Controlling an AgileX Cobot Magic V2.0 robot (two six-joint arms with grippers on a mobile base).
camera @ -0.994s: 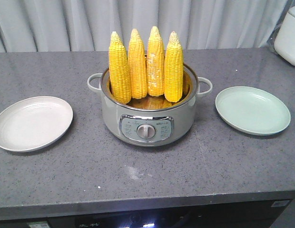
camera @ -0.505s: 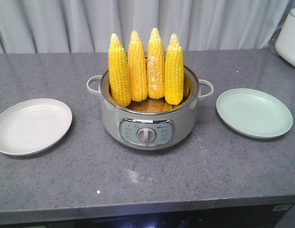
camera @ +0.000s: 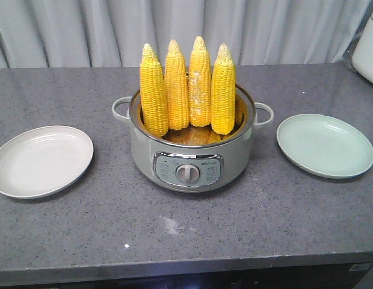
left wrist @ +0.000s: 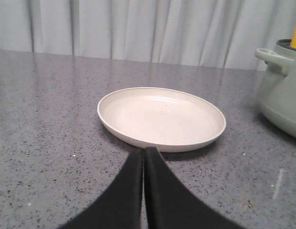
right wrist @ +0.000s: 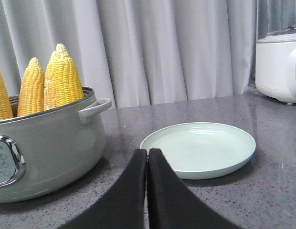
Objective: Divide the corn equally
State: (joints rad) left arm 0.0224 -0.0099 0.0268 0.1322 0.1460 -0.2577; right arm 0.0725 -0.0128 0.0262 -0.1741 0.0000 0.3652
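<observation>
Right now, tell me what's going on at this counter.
Nothing is being handled yet. All four corn cobs stand upright in the pot. The white plate and green plate either side are bare. The left gripper, shut, faces the white plate; the right gripper, shut, faces the green plate.

Both hands closed, gripping nothing.

Left hand (left wrist: 144,151): two black fingers (left wrist: 124,195) pressed together along their full inner edges, only a thin seam between them. They rise from the bottom edge of the wrist view, broad at the base, and taper to a joined tip near frame centre. Pose low, aimed roughly level and forward. Right hand (right wrist: 147,151): same posture, with black fingers (right wrist: 169,195) shut flush, a hairline seam, tips meeting at mid-frame, and a low, near-level aim.
</observation>
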